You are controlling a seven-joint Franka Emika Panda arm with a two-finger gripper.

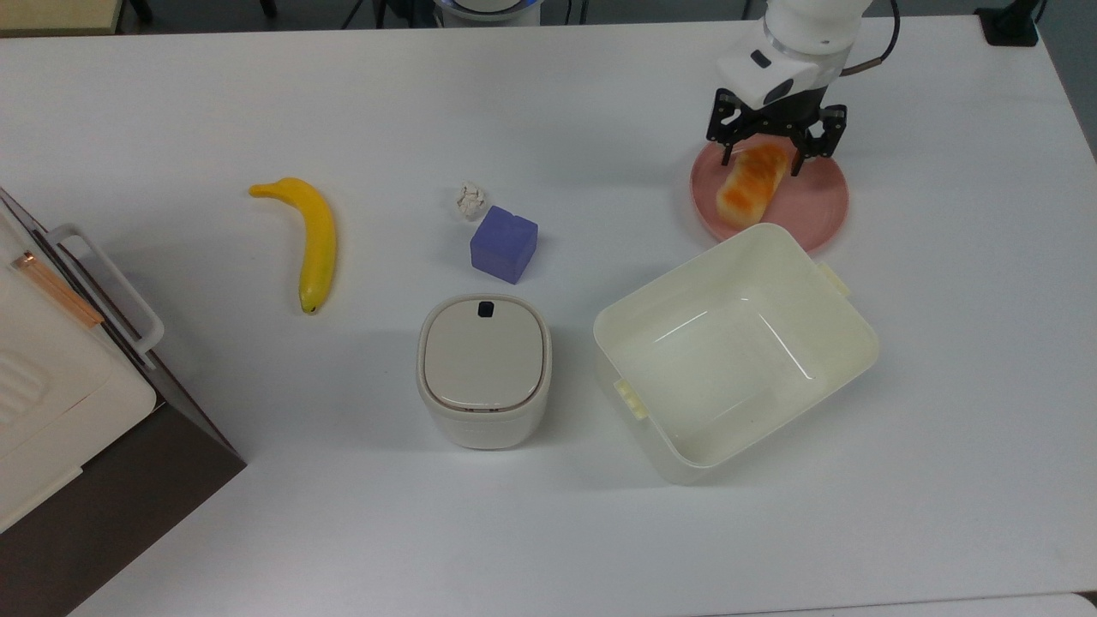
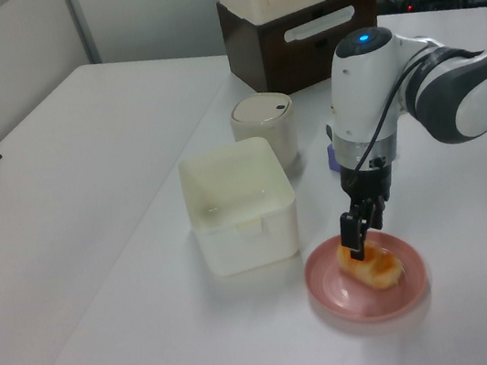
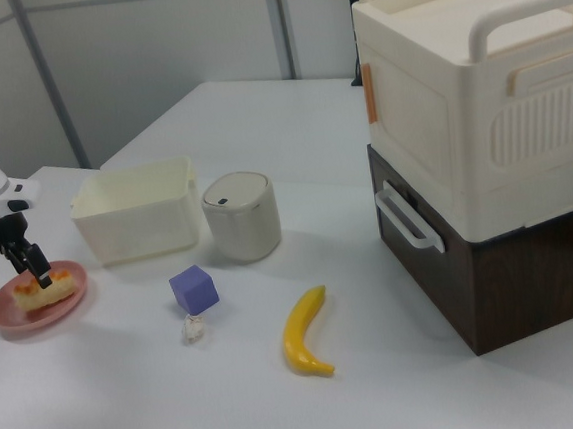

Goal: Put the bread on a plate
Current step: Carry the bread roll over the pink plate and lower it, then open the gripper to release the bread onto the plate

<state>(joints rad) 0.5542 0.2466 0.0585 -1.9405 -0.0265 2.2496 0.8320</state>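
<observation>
The bread (image 1: 752, 188) lies on the pink plate (image 1: 806, 214), in the upper right of the top view. My claw (image 1: 775, 151) is right over the bread's far end, with its fingers apart on both sides of it. The cream tub (image 1: 737, 351) sits just below the plate in the top view. The purple block (image 1: 503, 244) and the banana (image 1: 312, 238) lie farther left.
</observation>
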